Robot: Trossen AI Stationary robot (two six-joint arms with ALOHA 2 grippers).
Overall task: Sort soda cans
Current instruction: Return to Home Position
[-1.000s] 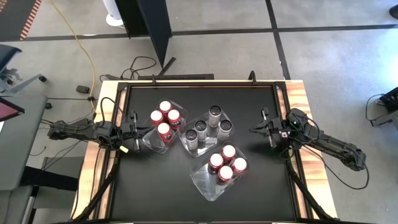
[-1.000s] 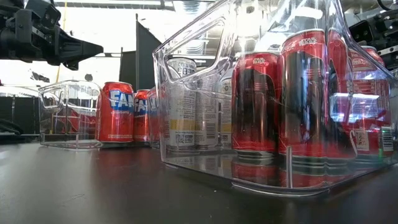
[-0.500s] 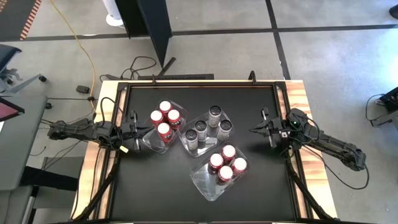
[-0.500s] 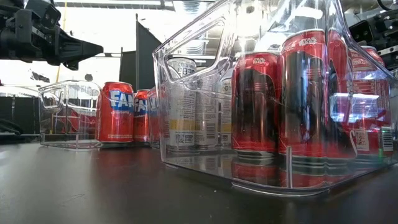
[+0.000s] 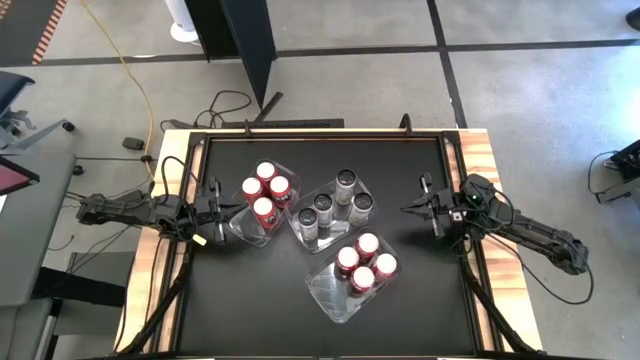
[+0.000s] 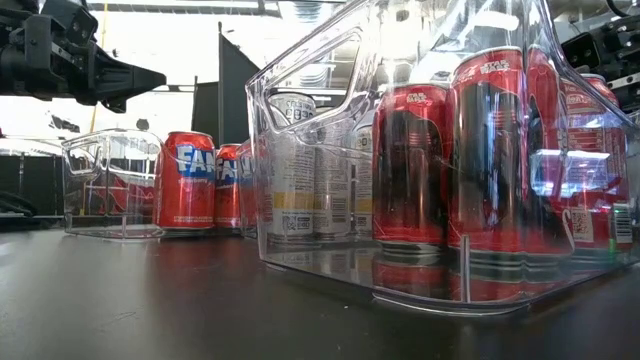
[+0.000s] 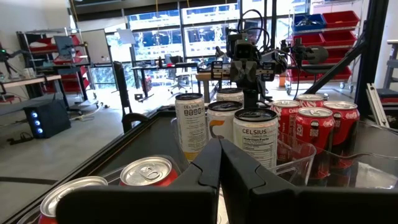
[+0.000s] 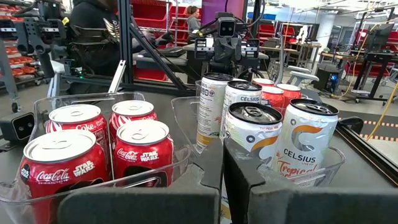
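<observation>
Three clear trays stand on the black table. The left tray [image 5: 240, 229] holds several red soda cans [image 5: 266, 190]. The middle tray [image 5: 301, 237] holds several silver-grey cans [image 5: 331, 208]. The near tray [image 5: 330, 296] holds several more red cans [image 5: 365, 264] at its far end. My left gripper [image 5: 234, 208] hangs level at the left tray's left rim, shut and empty, above the red cans [image 7: 146, 171]. My right gripper [image 5: 406, 209] hangs level to the right of the middle tray, shut and empty, pointing at the cans [image 8: 267, 130].
Bare black table top lies along the near edge [image 5: 250, 310] and the far edge [image 5: 330, 155]. Wooden borders [image 5: 170, 290] run down both sides. A person [image 8: 93, 31] stands in the room beyond the table. Cables [image 5: 230, 105] lie on the floor behind.
</observation>
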